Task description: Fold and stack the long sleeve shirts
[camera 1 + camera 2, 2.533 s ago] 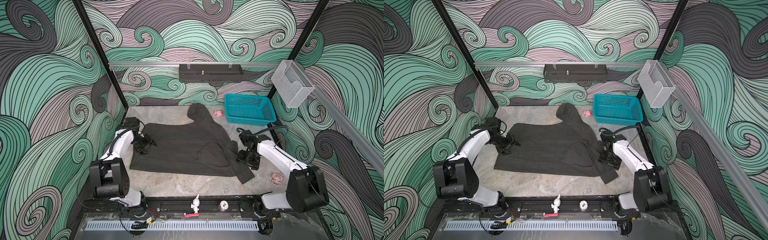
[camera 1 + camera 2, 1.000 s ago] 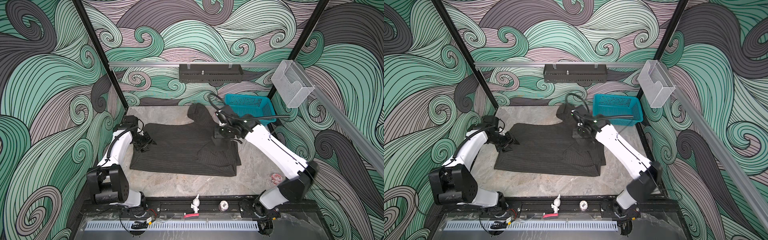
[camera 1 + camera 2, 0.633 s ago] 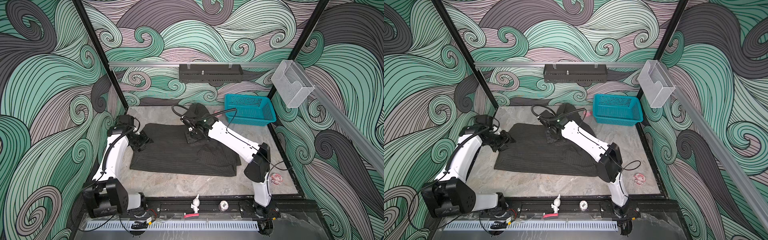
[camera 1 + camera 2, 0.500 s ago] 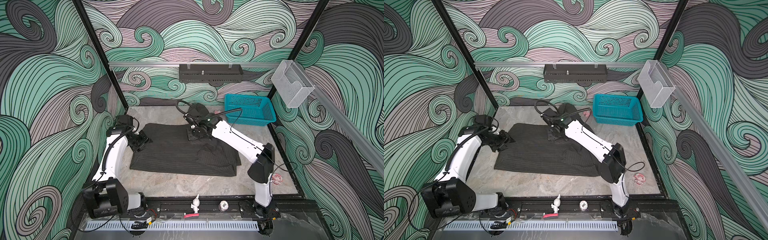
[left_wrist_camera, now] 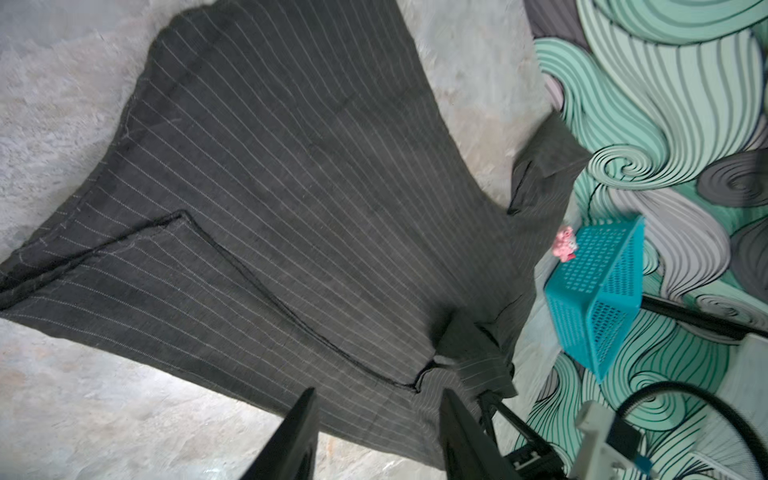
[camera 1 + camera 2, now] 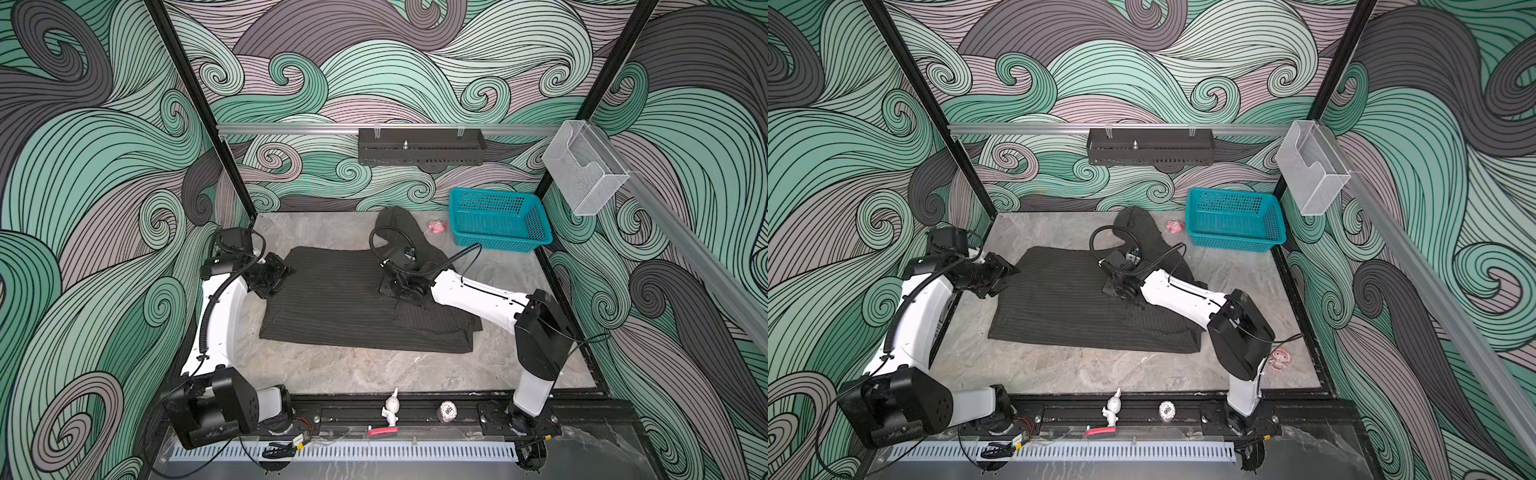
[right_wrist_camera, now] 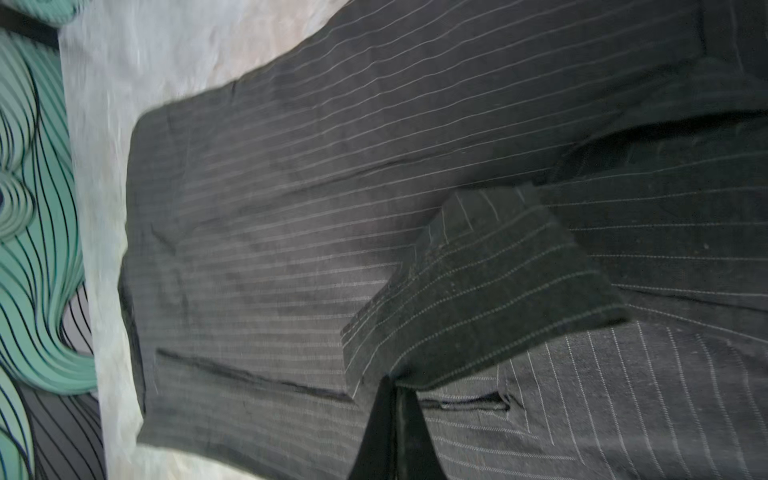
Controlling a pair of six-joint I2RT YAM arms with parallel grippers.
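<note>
Moved: sleeve [image 7: 478,291] is now carried by right gripper [image 6: 392,286] from the shirt's right edge to mid-body.
Shirt [image 6: 332,307]: is spread flat on table [image 6: 374,374].
Jaws: right are clenched on sleeve; left gripper [image 5: 379,392] is released, by far-left corner.
Advice: sleeve is best lowered flat along the stripes, then let go.

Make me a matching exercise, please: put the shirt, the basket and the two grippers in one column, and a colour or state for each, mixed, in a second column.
Column one
1. shirt
2. basket
3. left gripper
4. right gripper

Column two
A. teal
B. shut on a sleeve cuff
C. open, with nothing held
D. dark with thin pale stripes

Pairs: 1-D, 2-A, 3-C, 4-B
</note>
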